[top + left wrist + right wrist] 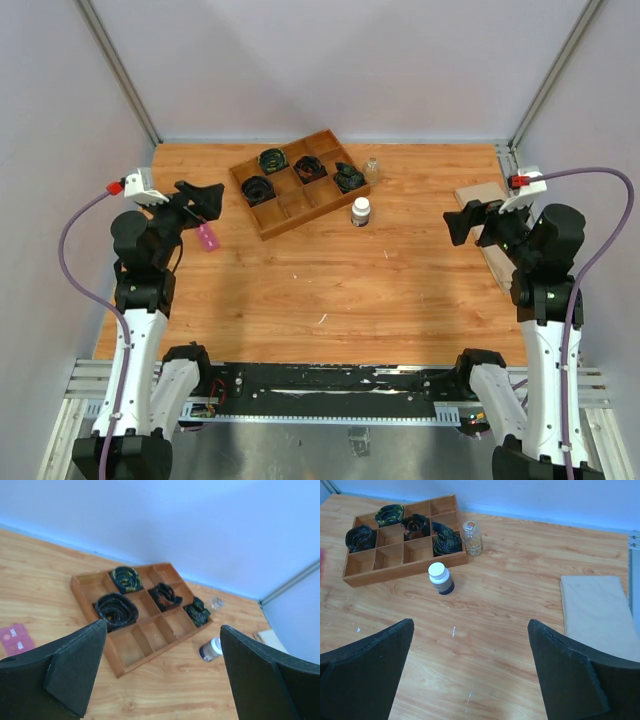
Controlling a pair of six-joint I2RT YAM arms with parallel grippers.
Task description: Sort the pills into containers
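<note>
The left end effector (pixel 204 203) hangs released above the left side of the desk (pixel 330 285), its two dark fingers spread wide with nothing between them. In its own wrist view, the left end effector (pixel 162 627) frames the wooden tray (pixel 150 636) in the gap between its fingers. The right end effector (pixel 462 222) is likewise released and empty, raised over the right side of the desk. Its wrist view shows bare wood between the right end effector's fingers.

We see the containers (pixel 208 238), a pink translucent strip, lying flat on the desk just beside the left end effector's fingers and to the left of the tray. In the left wrist view the containers (pixel 16 637) show at the left edge, apart from the tray.

The pills (pixel 473 542) appear to us as a tan-yellow mass inside the small glass jar (pixel 472 537), which stands upright just beside the tray's right-hand corner. From above, the jar (pixel 372 170) is too small for us to make out its contents.

The tray (pixel 296 207) sits toward the far middle of the desk, turned at an angle. Four of its compartments hold black coiled items (pixel 272 160), and the rest are bare. A white-capped bottle (pixel 361 211) stands upright near the tray's front right edge, close to the jar but not touching it. A pale flat board (pixel 482 195) lies along the right edge of the desk, partly beneath the right arm.
</note>
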